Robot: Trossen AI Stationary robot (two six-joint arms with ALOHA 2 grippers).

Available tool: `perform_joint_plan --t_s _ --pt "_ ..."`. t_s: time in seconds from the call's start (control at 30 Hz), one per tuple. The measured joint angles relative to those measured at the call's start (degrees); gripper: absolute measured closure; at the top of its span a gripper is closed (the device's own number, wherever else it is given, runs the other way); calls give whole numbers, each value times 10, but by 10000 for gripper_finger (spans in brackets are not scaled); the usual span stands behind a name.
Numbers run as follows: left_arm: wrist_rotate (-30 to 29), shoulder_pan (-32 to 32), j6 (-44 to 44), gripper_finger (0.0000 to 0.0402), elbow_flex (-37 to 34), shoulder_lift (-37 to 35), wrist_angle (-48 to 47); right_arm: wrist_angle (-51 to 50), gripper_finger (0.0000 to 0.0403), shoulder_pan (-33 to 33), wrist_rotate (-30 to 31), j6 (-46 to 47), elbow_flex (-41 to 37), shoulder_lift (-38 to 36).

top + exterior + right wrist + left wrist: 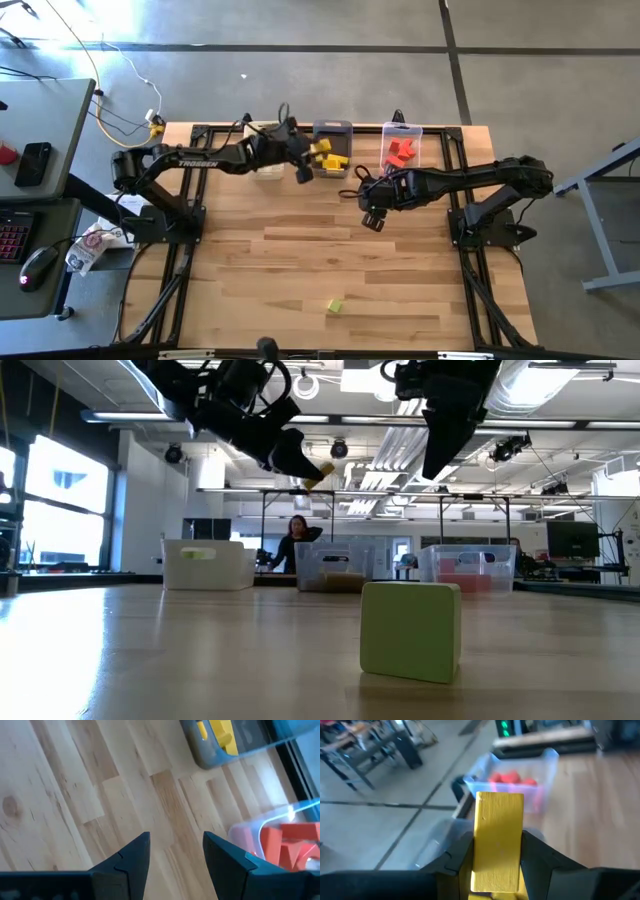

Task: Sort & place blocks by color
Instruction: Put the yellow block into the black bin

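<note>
one green block point(335, 306), three bins point(332, 131).

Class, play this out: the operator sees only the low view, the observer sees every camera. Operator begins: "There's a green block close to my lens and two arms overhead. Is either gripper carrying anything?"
Observer: Yes, the left gripper is shut on a yellow bar.
Operator: Where is it hanging?
Observer: By the dark grey bin, which holds yellow blocks.
Operator: And the right gripper?
Observer: The right gripper is open and empty over bare table, near the clear bin of red blocks.
</note>
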Motion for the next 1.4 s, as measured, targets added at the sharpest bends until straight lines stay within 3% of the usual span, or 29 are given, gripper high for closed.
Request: perform_joint_plan --t_s 0.47,0.9,1.4 --pt "87 61 -11 297 1 33 64 50 233 0 11 -124 0 0" --pt "91 72 -12 296 1 120 66 64 233 0 12 -150 0 0" --pt "90 72 -21 288 0 151 71 69 233 0 12 -150 0 0"
